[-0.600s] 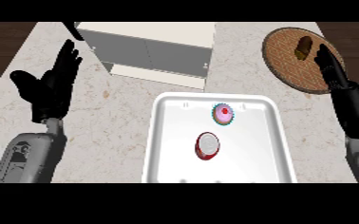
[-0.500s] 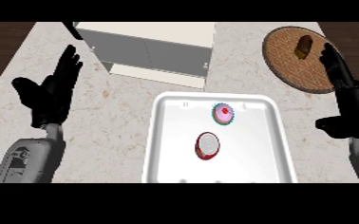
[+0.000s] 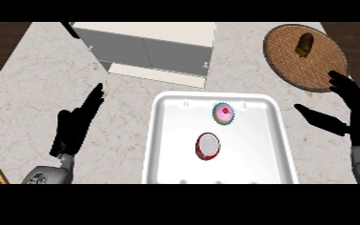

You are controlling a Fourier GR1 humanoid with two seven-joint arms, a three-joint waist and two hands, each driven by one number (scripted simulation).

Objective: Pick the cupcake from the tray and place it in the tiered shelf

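Still at the reach step: left hand [image 3: 76, 126] and right hand [image 3: 330, 117] both hang open and hold nothing either side of one tray [image 3: 274, 143]. On it, one red can [image 3: 207, 146], then one cupcake [image 3: 224, 113] beyond. Next, I judge, the right hand closes round the cupcake. Farther: one tiered shelf [image 3: 151, 50], one round board [image 3: 295, 64]

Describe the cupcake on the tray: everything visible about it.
The cupcake is seen from above: a round top of pink frosting with a small red dot at its centre, ringed by a pleated teal wrapper. It looks to stand upright on the white tray, in the tray's far half, a little right of the middle. Nothing touches it except the tray. A red and white round thing lies apart from it, nearer the robot. Neither hand is on it; the right hand is open beyond the tray's right rim.
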